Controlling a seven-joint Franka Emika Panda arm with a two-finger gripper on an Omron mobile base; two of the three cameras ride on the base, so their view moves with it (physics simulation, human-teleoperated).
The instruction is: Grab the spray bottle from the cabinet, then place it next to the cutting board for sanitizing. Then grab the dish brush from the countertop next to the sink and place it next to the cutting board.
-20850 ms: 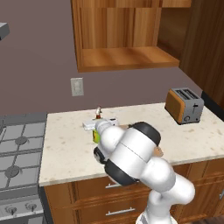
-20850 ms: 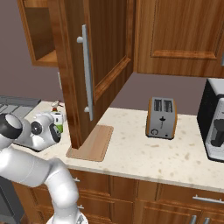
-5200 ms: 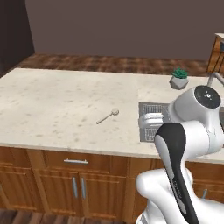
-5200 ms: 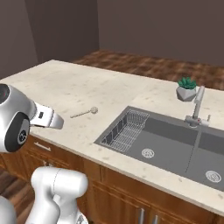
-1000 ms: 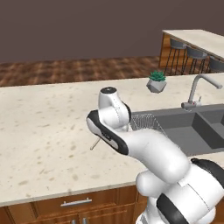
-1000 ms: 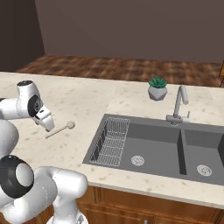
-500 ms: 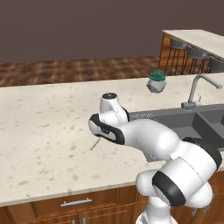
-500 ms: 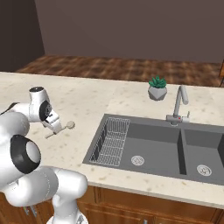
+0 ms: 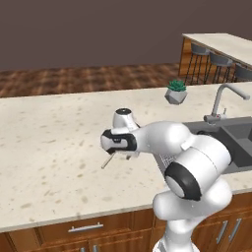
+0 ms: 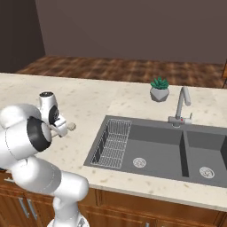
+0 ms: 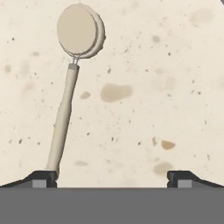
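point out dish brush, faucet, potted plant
dish brush (image 11: 64, 113): hand view, middle of its handle
faucet (image 10: 181, 103): right base view, upright neck
potted plant (image 9: 175, 95): left base view, its grey pot

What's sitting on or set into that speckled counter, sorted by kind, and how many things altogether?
Dish brush: 1
Potted plant: 1
Faucet: 1
Sink with two basins: 1
Wire rack in the sink: 1
Total: 5
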